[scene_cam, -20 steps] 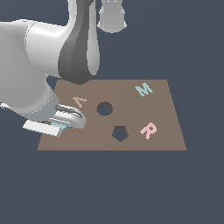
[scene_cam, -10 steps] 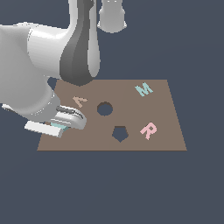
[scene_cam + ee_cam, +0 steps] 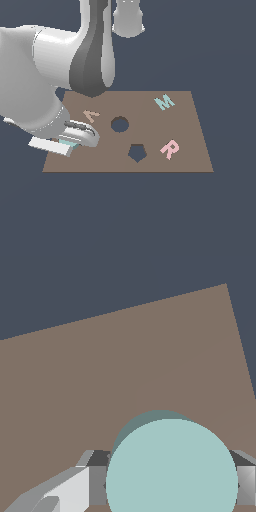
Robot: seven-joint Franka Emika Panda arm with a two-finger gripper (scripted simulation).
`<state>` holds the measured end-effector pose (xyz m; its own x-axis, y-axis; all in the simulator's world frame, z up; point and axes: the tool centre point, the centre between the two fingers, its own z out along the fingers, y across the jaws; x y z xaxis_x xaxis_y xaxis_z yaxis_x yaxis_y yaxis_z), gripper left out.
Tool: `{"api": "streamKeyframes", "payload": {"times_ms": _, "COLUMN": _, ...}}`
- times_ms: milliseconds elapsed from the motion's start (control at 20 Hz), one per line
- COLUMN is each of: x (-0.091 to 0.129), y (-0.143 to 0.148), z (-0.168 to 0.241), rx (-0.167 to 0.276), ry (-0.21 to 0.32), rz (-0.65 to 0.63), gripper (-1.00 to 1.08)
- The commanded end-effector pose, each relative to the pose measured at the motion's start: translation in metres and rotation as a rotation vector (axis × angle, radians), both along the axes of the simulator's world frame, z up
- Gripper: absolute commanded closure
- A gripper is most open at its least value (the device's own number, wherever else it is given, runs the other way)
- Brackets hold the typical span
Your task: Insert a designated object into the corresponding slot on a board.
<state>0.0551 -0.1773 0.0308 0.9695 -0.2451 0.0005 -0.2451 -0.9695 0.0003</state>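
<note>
Disc (image 3: pixel 171 468) sits clamped between the gripper (image 3: pixel 167 481) fingers at the board's (image 3: pixel 190 160) near-left corner in the exterior view, seemingly just lifted, so carry it level toward the round hole (image 3: pixel 119 124), centring it before lowering, clear of the pentagon hole (image 3: pixel 136 152).

Your arm reaches in from the exterior view's left, its bulky white links folded low and the dark-grey upper link standing nearly upright behind them. The wrist is bent down so the gripper (image 3: pixel 64 145) sits at the low end of the arm, close to the surface beneath it. In the wrist view you can see both fingers (image 3: pixel 75 488) — one on each side of the teal disc (image 3: pixel 171 468) — with their inner faces pressed against its rim. The jaws are closed on the disc, which fills the gap between them and sits centred there.
</note>
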Motion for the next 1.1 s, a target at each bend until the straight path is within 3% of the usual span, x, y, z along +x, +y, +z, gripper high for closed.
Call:
{"api": "streamKeyframes", "payload": {"times_ms": 0, "x": -0.003, "y": 0.003, "z": 0.000, "rx": 0.000, "ry": 0.000, "rz": -0.017, "gripper": 1.08}}
{"api": "streamKeyframes", "payload": {"times_ms": 500, "x": -0.024, "y": 0.027, "z": 0.002, "rx": 0.000, "ry": 0.000, "rz": -0.171, "gripper": 1.08}}
{"api": "streamKeyframes", "payload": {"times_ms": 1050, "x": -0.053, "y": 0.080, "z": 0.006, "rx": 0.000, "ry": 0.000, "rz": -0.461, "gripper": 1.08}}
